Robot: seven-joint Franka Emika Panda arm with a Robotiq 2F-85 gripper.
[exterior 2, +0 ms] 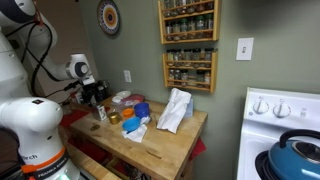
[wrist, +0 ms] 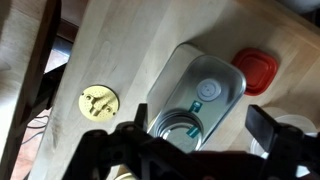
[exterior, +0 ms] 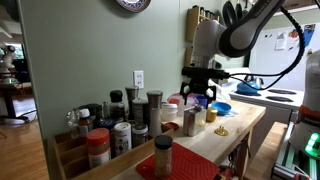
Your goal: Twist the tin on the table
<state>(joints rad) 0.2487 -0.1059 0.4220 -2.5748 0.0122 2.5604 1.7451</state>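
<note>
The tin [exterior: 190,122] is a small dull silver-tan can standing upright on the pale wood table [exterior: 236,124]. It also shows in an exterior view [exterior 2: 101,113]. My gripper [exterior: 197,97] hangs just above it, and it shows in an exterior view [exterior 2: 93,95] too. In the wrist view I look down on the tin's silver top [wrist: 200,95], which has a round opening and a round embossed disc. My gripper [wrist: 200,140] is open. Its dark fingers stand wide apart above the tin and do not touch it.
A yellow-topped jar [exterior: 210,113] stands next to the tin. A flat yellow disc [wrist: 98,100] and a red lid [wrist: 258,70] lie on the table close by. Several spice jars [exterior: 122,125] crowd the near end. A white crumpled cloth [exterior 2: 175,110] and blue dishes [exterior 2: 140,112] lie farther along.
</note>
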